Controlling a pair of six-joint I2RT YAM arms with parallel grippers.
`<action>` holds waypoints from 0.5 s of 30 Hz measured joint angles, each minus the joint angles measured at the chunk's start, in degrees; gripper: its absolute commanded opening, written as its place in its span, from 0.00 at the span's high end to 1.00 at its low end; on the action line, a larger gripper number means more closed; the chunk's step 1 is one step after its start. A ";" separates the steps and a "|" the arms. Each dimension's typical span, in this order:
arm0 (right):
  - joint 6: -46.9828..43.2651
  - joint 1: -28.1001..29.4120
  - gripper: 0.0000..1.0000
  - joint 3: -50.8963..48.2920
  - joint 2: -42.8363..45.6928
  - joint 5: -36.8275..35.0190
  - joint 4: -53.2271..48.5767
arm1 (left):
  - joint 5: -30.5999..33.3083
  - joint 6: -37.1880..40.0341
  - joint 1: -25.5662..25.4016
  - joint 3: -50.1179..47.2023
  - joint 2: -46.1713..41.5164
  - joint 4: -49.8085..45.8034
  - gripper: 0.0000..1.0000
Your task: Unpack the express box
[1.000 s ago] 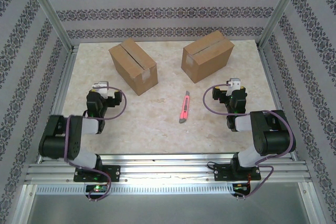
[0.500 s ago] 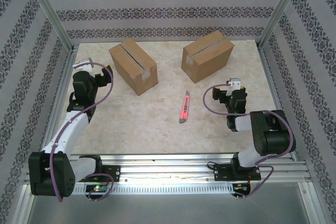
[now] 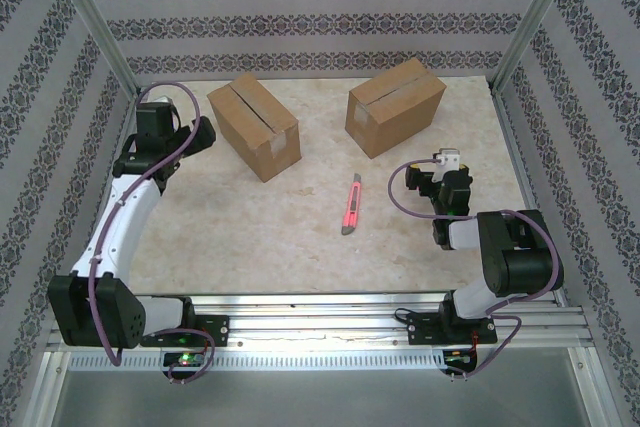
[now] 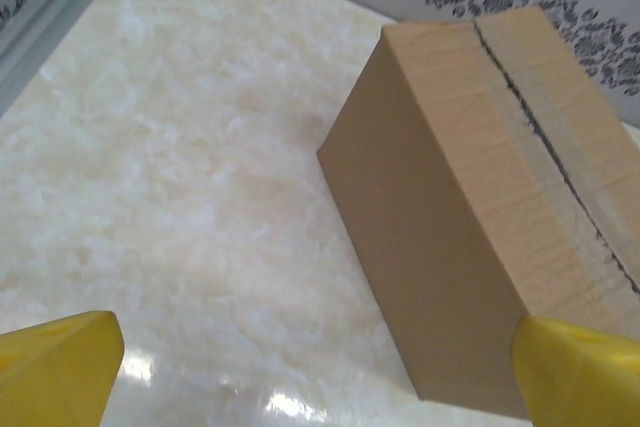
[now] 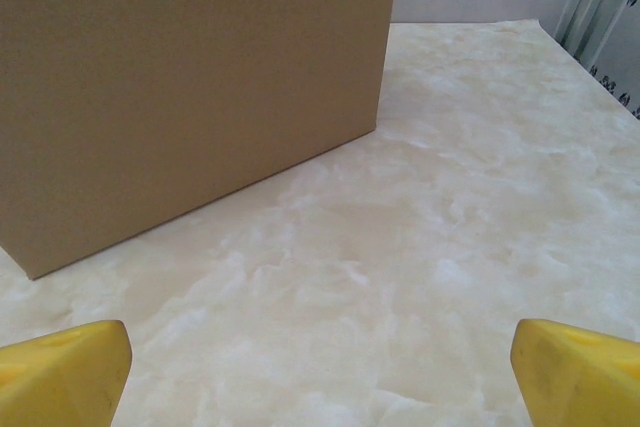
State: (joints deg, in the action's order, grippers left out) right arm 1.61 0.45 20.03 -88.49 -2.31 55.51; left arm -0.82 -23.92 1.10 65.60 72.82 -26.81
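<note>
Left gripper (image 3: 202,133) hung wide apart, empty, just beside the left cardboard box (image 3: 254,125) far across the table (image 3: 300,237); right gripper (image 5: 320,372) gaped empty too. Best to brace the box's side squarely, clear of the seam (image 4: 548,142).

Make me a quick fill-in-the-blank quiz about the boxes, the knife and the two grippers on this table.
1. Counting the left box and the right box, the table holds ___ cardboard boxes.
2. The left gripper and the right gripper both have ___ jaws.
3. The red utility knife lies nearer the ___ gripper.

Missing words: two; open; right.
</note>
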 measured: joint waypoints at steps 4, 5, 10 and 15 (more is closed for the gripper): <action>-0.37 1.29 0.06 0.04 5.57 -1.77 -5.29 | -3.17 -1.09 -0.02 2.69 3.15 -3.48 0.00; -0.42 2.14 0.05 0.48 8.35 -2.51 -8.09 | -4.02 -1.42 -0.11 3.17 4.00 -3.78 0.00; 0.57 7.17 0.02 14.84 17.14 -3.19 -29.35 | -8.57 -3.54 -0.76 3.91 6.64 -3.91 0.00; 2.78 15.67 0.02 35.74 12.92 -1.01 -50.75 | -11.21 -5.49 -1.11 4.02 6.73 -3.65 0.00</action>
State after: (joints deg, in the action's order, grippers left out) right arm 4.38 16.12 55.77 -75.57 -3.31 4.75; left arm -12.03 -29.41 -0.01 69.63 79.55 -30.46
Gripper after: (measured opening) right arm 0.977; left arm 0.997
